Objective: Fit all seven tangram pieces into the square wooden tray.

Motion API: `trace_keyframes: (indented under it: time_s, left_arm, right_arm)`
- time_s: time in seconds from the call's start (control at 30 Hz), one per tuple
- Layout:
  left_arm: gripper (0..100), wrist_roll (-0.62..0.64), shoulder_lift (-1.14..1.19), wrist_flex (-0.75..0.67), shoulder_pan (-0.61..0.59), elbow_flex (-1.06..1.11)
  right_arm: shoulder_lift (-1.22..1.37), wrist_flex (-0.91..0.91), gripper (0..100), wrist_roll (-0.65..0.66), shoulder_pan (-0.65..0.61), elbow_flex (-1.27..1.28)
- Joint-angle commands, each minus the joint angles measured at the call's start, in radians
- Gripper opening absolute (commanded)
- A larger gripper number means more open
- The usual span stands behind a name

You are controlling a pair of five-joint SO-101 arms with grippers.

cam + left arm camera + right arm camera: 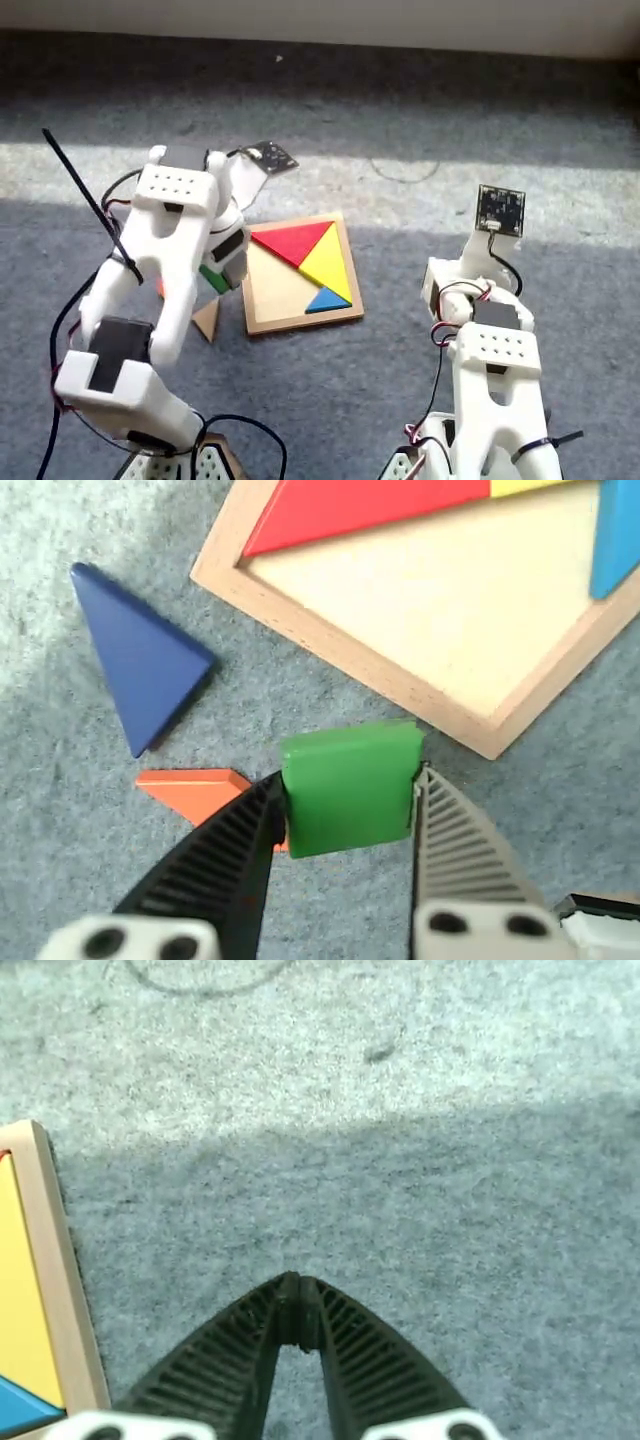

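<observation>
Green square piece [350, 788], we see, is clamped between the left jaws just outside the wooden tray [340, 643], near a navy triangle [140, 660] and orange piece [195, 785]; the right jaws are closed, empty, above carpet [420, 1180].

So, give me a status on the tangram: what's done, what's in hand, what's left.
Done: the red triangle, yellow triangle and light blue triangle lie in the tray. In hand: the left gripper is shut on the green piece, beside the tray. Left: the dark blue triangle, orange piece and tan triangle lie on the carpet. The right gripper is shut, empty.
</observation>
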Motion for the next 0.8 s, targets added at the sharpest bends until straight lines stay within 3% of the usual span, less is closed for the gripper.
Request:
trace_keyframes:
  time_s: [0.0, 0.2, 0.33, 0.6, 0.77]
  left_arm:
    - [3, 0.193, -0.096, 0.026, 0.136, -0.039]
    - [3, 0.483, -0.076, 0.017, 0.283, -0.038]
    - [3, 0.594, -0.012, -0.023, 0.344, -0.038]
    - [2, 0.612, -0.002, -0.032, 0.344, -0.039]
    - [3, 0.615, -0.070, -0.051, 0.282, -0.039]
  right_arm:
    - [-0.030, -0.019, 1.0, -0.008, 0.071, -0.010]
    - [-0.030, -0.019, 1.0, -0.011, 0.113, -0.012]
    - [-0.030, -0.058, 1.0, -0.011, 0.113, -0.007]
    - [-0.030, -0.111, 1.0, -0.006, 0.113, 0.013]
    - [-0.030, -0.111, 1.0, -0.006, 0.110, 0.012]
